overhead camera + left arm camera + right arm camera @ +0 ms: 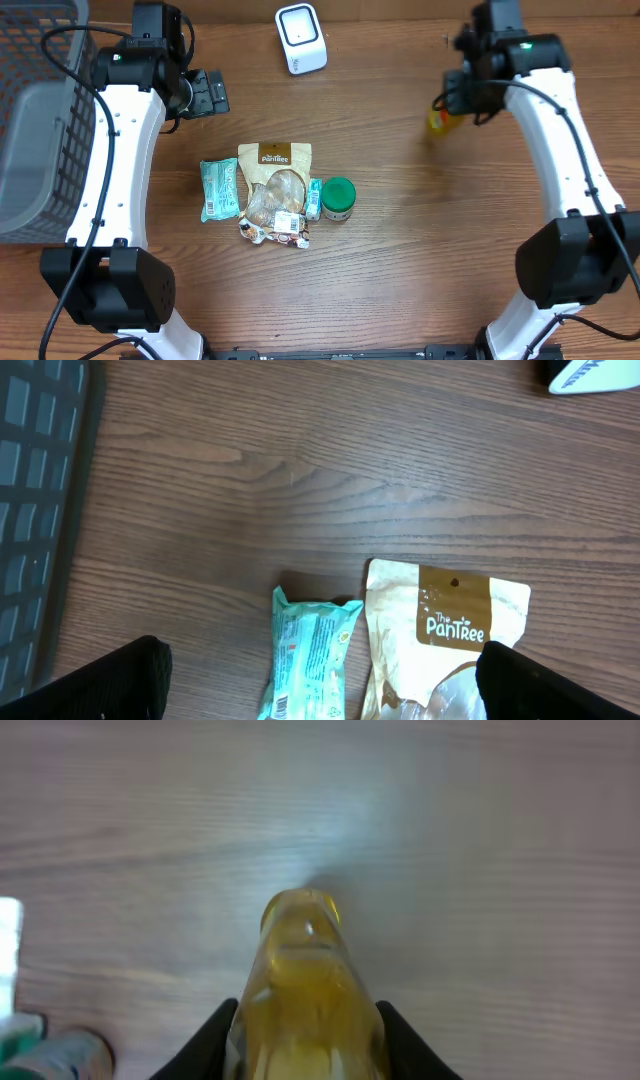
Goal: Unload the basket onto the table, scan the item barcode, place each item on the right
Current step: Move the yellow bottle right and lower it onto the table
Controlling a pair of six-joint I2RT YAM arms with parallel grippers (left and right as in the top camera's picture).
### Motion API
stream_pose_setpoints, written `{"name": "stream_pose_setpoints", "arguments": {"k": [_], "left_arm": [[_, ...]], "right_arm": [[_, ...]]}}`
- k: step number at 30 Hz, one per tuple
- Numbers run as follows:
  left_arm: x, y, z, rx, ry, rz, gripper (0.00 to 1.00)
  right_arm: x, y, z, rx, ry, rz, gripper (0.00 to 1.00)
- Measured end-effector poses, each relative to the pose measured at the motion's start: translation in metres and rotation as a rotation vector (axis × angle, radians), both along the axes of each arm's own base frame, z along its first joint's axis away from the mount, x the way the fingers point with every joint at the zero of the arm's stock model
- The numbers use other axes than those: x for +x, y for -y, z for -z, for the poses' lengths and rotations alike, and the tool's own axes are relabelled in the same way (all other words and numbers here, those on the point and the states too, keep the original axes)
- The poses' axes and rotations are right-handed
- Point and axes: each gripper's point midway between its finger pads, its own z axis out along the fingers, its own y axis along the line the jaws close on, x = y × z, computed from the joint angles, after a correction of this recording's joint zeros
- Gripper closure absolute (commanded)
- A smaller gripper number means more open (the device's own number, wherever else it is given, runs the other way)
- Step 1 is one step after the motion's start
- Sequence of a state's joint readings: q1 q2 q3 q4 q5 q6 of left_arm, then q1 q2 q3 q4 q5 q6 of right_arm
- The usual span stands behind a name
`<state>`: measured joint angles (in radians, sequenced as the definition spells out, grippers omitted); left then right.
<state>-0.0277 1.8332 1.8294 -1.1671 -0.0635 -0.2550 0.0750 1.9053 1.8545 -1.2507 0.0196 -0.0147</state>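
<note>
**Yellow Item Held in Right Gripper**

A translucent yellow item (305, 985) is clamped between the fingers (205, 1045) of the right gripper (462, 98), well to the right of the white scanner (301, 38). The left gripper (208, 93) is spread wide and grasps nothing, near the basket (40, 130). A PanTree pouch (275, 175), teal packet (219, 188) and green-lidded jar (338, 198) are clustered mid-table.

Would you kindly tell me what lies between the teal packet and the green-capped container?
Overhead view: the PanTree pouch and a slim teal-and-white item lie between the teal packet and the green-capped container.
</note>
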Motion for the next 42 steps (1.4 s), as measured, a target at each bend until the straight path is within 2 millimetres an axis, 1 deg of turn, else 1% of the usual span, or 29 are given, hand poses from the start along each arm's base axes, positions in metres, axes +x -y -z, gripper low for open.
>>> {"name": "stream_pose_setpoints", "arguments": {"k": [3,5,8,11,13,14,19,21,22,23,24,25,26,29,32,34,36,37,38,40,41,42], "left_arm": [[0.0,0.0,0.0,0.0,0.0,0.0,0.0],[0.0,0.0,0.0,0.0,0.0,0.0,0.0],[0.0,0.0,0.0,0.0,0.0,0.0,0.0],[0.0,0.0,0.0,0.0,0.0,0.0,0.0],[0.0,0.0,0.0,0.0,0.0,0.0,0.0],[0.0,0.0,0.0,0.0,0.0,0.0,0.01],[0.0,0.0,0.0,0.0,0.0,0.0,0.01],[0.0,0.0,0.0,0.0,0.0,0.0,0.01],[0.0,0.0,0.0,0.0,0.0,0.0,0.0],[0.0,0.0,0.0,0.0,0.0,0.0,0.0],[0.0,0.0,0.0,0.0,0.0,0.0,0.0],[0.0,0.0,0.0,0.0,0.0,0.0,0.0],[0.0,0.0,0.0,0.0,0.0,0.0,0.0],[0.0,0.0,0.0,0.0,0.0,0.0,0.0],[0.0,0.0,0.0,0.0,0.0,0.0,0.0],[0.0,0.0,0.0,0.0,0.0,0.0,0.0],[0.0,0.0,0.0,0.0,0.0,0.0,0.0],[0.0,0.0,0.0,0.0,0.0,0.0,0.0],[0.0,0.0,0.0,0.0,0.0,0.0,0.0],[0.0,0.0,0.0,0.0,0.0,0.0,0.0],[0.0,0.0,0.0,0.0,0.0,0.0,0.0],[0.0,0.0,0.0,0.0,0.0,0.0,0.0]], "right_arm": [[-0.012,0.025,0.004,0.004,-0.058,0.087,0.96],[-0.017,0.039,0.005,0.007,-0.078,0.136,0.92],[-0.023,0.06,0.007,0.014,-0.097,0.213,0.92],[-0.025,0.076,0.007,0.021,-0.1,0.27,0.91],[-0.026,0.085,0.007,0.023,-0.099,0.3,0.87],[-0.026,0.087,0.007,0.024,-0.099,0.308,0.85],[-0.028,0.089,0.007,0.027,-0.104,0.322,0.84],[-0.028,0.088,0.01,0.029,-0.111,0.323,0.84],[-0.03,0.088,0.015,0.028,-0.119,0.324,0.8],[-0.032,0.088,0.02,0.028,-0.13,0.325,0.79],[-0.033,0.088,0.031,0.026,-0.141,0.325,0.72],[-0.033,0.088,0.032,0.026,-0.142,0.325,0.66],[-0.034,0.088,0.036,0.025,-0.147,0.326,0.62],[-0.041,0.088,0.052,0.022,-0.18,0.327,0.61],[-0.044,0.087,0.061,0.022,-0.193,0.329,0.61],[-0.045,0.087,0.067,0.022,-0.197,0.329,0.55],[-0.047,0.087,0.073,0.022,-0.204,0.329,0.42],[-0.048,0.087,0.075,0.023,-0.206,0.331,0.33],[-0.048,0.087,0.076,0.023,-0.205,0.331,0.22],[-0.048,0.087,0.079,0.021,-0.207,0.329,0.05],[-0.049,0.087,0.079,0.022,-0.208,0.331,0.0],[-0.049,0.087,0.079,0.02,-0.209,0.325,0.0]]}}
